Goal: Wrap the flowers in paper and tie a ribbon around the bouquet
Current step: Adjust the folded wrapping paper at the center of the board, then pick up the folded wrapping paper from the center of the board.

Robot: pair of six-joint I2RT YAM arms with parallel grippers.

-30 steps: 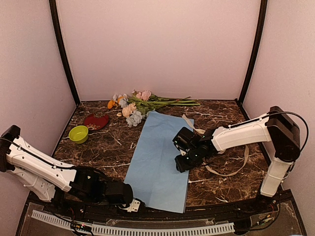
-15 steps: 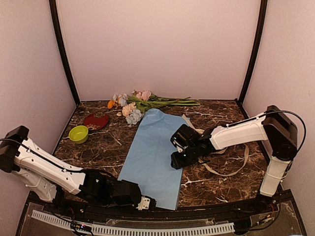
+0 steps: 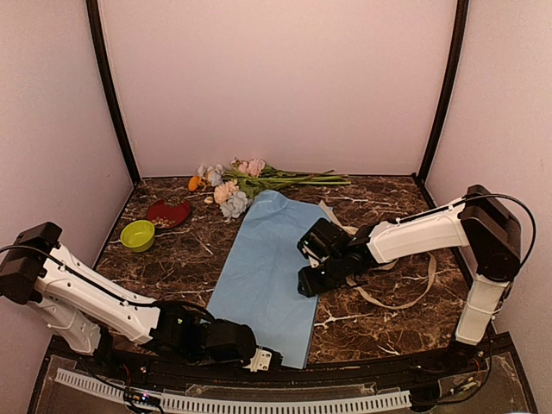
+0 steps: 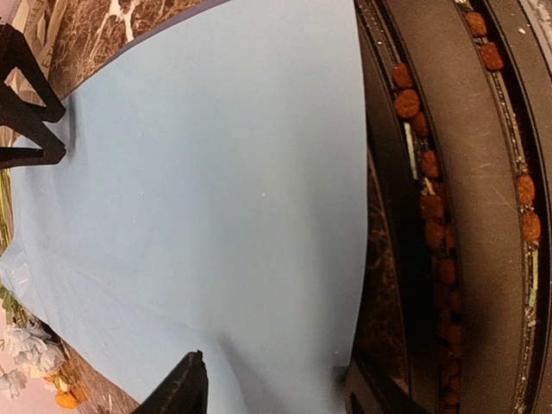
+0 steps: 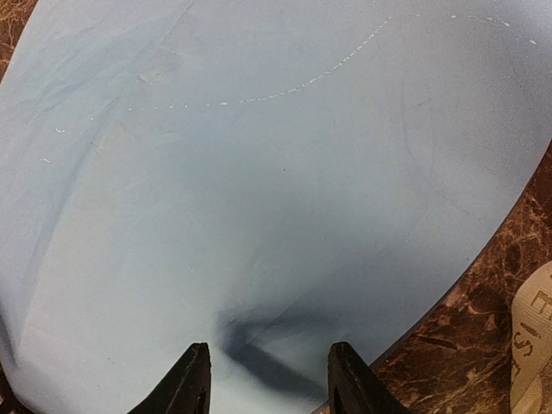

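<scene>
Jaws of the left gripper (image 4: 276, 388) and right gripper (image 5: 269, 379) stand half apart, tips on the paper (image 3: 263, 259).

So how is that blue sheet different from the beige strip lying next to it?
The paper is a wide light-blue sheet spread flat mid-table; the ribbon is a narrow cream strip lying in a loose loop to its right. The left tool and the right tool are both on the paper, near its edges; the ribbon is partly hidden beneath the right arm. Both lie on the dark marble table.
</scene>
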